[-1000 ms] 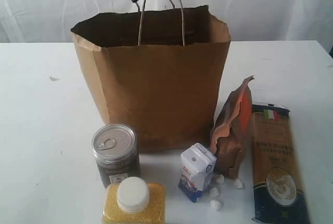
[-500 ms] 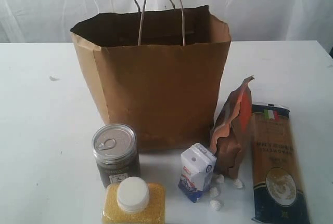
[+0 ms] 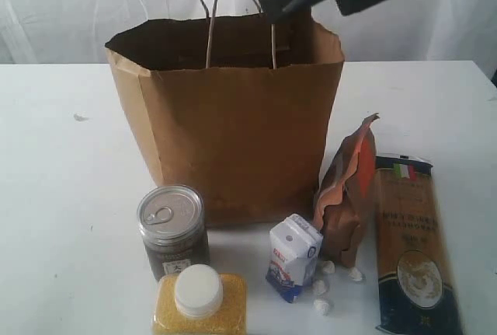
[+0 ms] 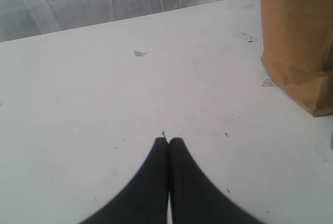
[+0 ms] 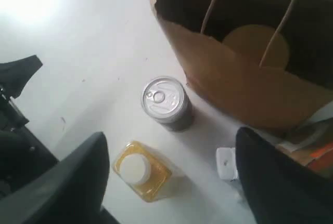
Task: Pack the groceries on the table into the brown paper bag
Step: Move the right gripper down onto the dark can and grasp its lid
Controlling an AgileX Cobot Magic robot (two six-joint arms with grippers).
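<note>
**Five groceries stand in front of the open bag**

We see the brown paper bag [image 3: 233, 133] standing open-mouthed on the white surface [image 3: 62, 195]. In the right wrist view a round gold disc [image 5: 255, 47] shows inside it, which we take for the jar's lid. In front of the bag stand the dark pull-tab can [image 3: 172, 230], the yellow white-capped bottle [image 3: 200, 304] just before it, the small carton [image 3: 293, 257] and the brown-orange pouch [image 3: 348, 195]. The spaghetti pack [image 3: 411, 249] lies flat just beside the pouch. The right pincer [image 5: 171, 141] hovers high above the surface, jaws apart and empty. The left pincer [image 4: 168, 141] is pressed together over bare surface near the bag.

We judge the can the nearest pick. It looks stiff, fairly heavy and smooth-walled, so it is best taken across its round side below the rim. The carton would crush under a hard squeeze and the pouch is soft and slippery. The spaghetti is brittle, so we would take it at mid-length.
</note>
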